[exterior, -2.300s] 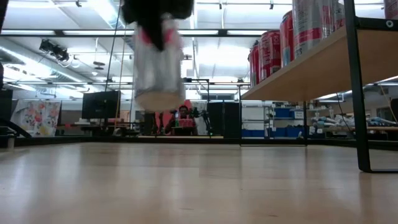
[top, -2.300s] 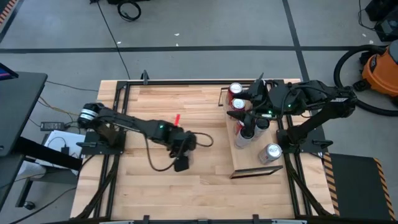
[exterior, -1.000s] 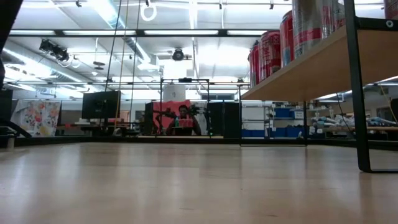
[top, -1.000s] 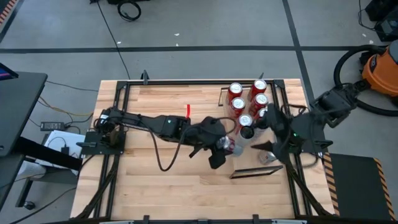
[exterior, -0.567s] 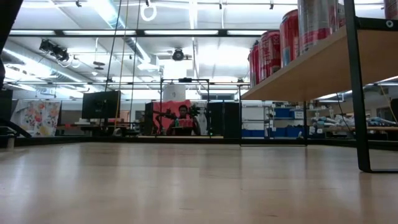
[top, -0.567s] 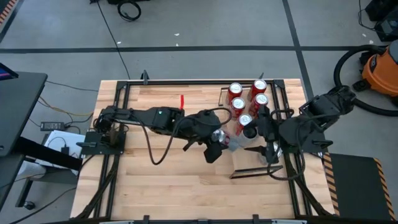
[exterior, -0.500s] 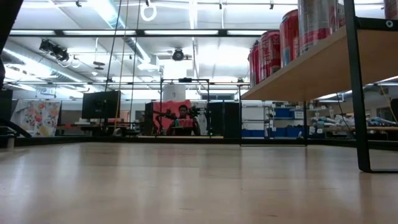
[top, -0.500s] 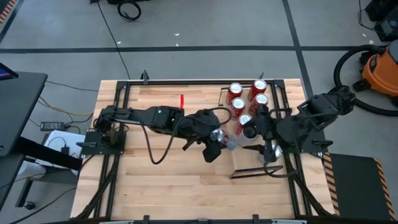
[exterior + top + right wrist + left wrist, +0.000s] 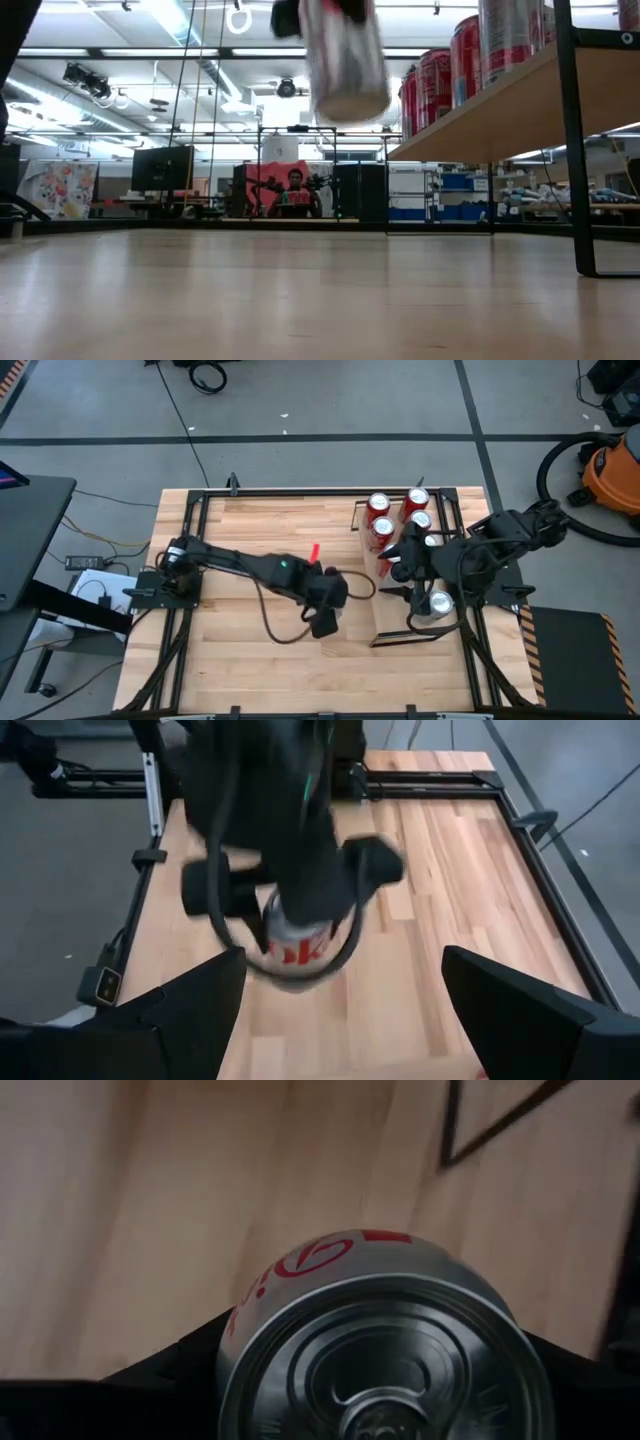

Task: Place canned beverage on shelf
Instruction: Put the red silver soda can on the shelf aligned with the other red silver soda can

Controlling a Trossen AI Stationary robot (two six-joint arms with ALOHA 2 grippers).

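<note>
as the left hand (image 9: pixel 322 622) retreated, can (image 9: pixel 345 60) reappeared.

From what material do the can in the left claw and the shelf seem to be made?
The can looks like thin metal, probably aluminium: its lid is bare, shiny silver with a pull tab, and its wall is silver with red lettering. The left claw is closed on it. The shelf seems to be light wood with a smooth matte face, held by a thin dark frame, probably metal.

Cans (image 9: pixel 380 507) on shelf (image 9: pixel 398 620) on table (image 9: pixel 240 655)
</note>
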